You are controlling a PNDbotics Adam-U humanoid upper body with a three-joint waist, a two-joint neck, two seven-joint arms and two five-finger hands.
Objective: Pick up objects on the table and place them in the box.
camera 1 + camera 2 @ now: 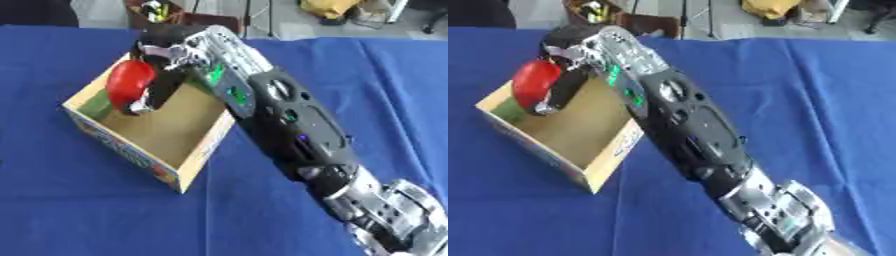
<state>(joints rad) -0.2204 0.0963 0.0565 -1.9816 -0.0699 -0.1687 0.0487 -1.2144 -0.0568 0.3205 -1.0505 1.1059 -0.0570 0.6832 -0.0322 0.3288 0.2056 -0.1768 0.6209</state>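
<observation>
Right now the right hand (150, 75) is curled around a red object (129, 82), holding it over the far-left corner of the box (197, 155), fingers pointing down inside. Arm (289, 120) comes in from the lower right, crossing the box's right wall. The box's inner wall is green (98, 106) near the red object. Box is open-topped cardboard, sitting on a blue cloth (70, 210). Left hand unseen.

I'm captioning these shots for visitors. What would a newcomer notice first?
The big black and silver right arm cuts diagonally across the blue table. Its right hand holds a red object over the open cardboard box at left, with green on its inner wall.
</observation>
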